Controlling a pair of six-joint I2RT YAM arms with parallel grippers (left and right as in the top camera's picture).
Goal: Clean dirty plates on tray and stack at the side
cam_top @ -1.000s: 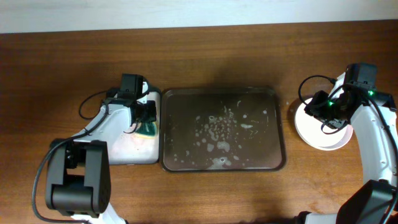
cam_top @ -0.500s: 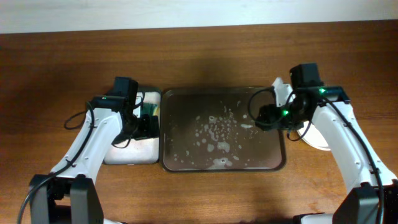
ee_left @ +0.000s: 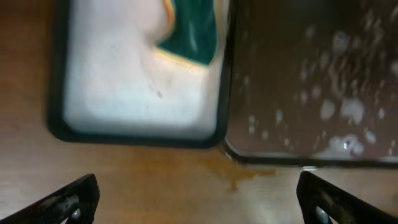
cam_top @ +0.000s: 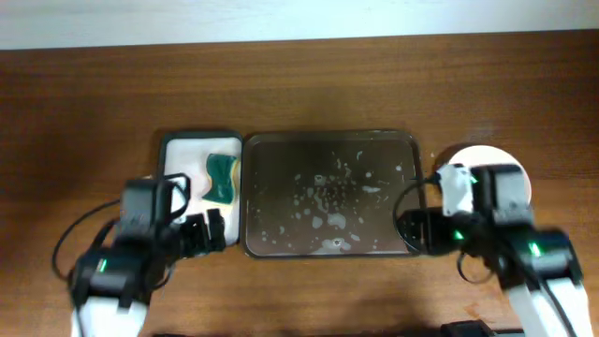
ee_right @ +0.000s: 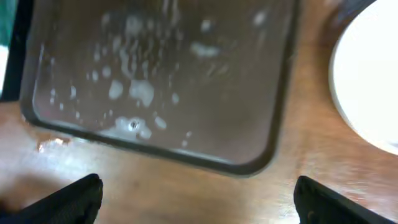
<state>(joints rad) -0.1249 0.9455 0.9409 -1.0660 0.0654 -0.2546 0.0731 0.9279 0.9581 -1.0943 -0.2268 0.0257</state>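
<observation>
The dark brown tray lies mid-table, wet with soapy foam and with no plate on it; it also shows in the wrist views. The plates sit as a plain white stack on the table right of the tray, partly under my right arm, and their edge appears in the right wrist view. My left gripper hangs open and empty above bare wood in front of the tray's front left corner. Near the front right corner, my right gripper is open and empty too.
A smaller white-lined tray stands against the brown tray's left side with a green sponge in it. A small brownish spill marks the wood in front of the trays.
Both arms have drawn back toward the table's front edge. The left gripper left the sponge tray and the right left the plates, then the brown tray. Both have opened wide.
</observation>
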